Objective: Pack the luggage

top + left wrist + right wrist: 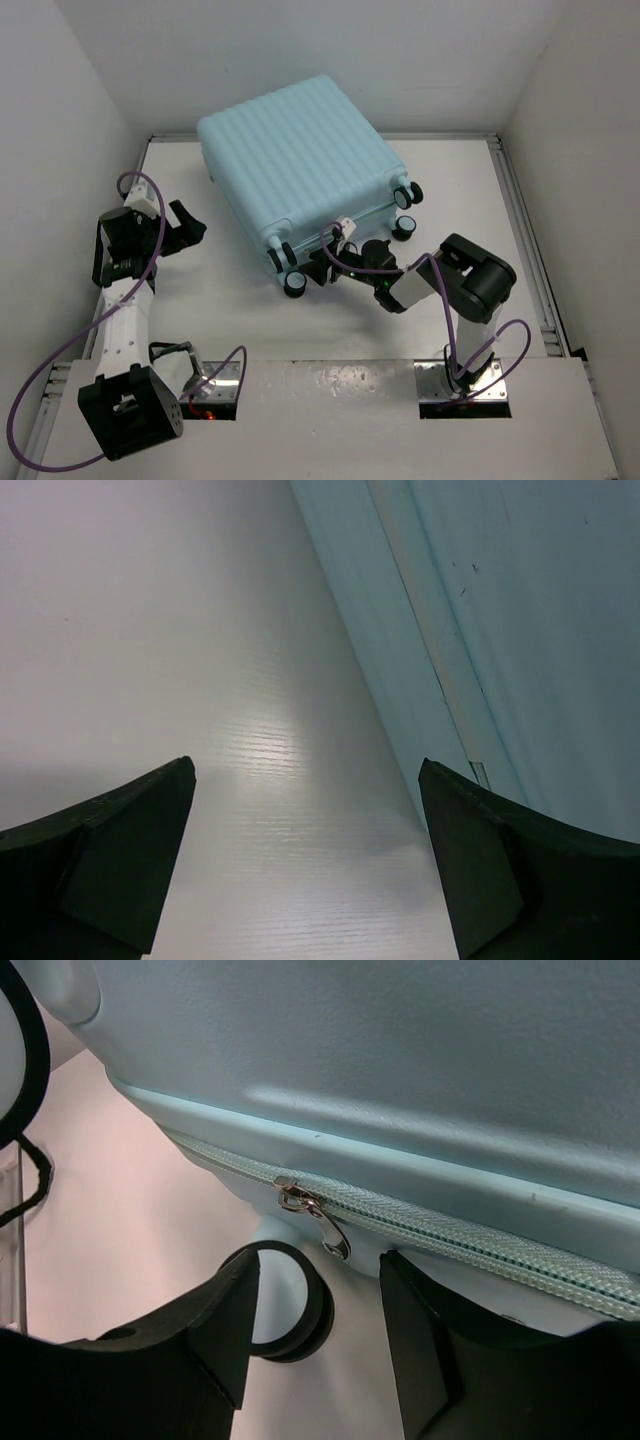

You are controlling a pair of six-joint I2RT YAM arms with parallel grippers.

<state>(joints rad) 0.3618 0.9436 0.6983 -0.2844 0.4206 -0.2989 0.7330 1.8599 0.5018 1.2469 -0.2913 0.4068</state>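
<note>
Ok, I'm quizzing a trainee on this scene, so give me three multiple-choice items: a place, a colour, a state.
1. The right gripper sits at the luggage's: A) middle B) wheeled edge, by the zip pull C) far edge
2. The luggage shell is: A) pink B) black C) pale aqua-blue
3. The left gripper is: A) open, empty B) shut on a strap C) gripping a wheel
1B, the pull hangs just ahead of it; 2C, plain from above; 3A, jaws wide apart, nothing between.
</note>
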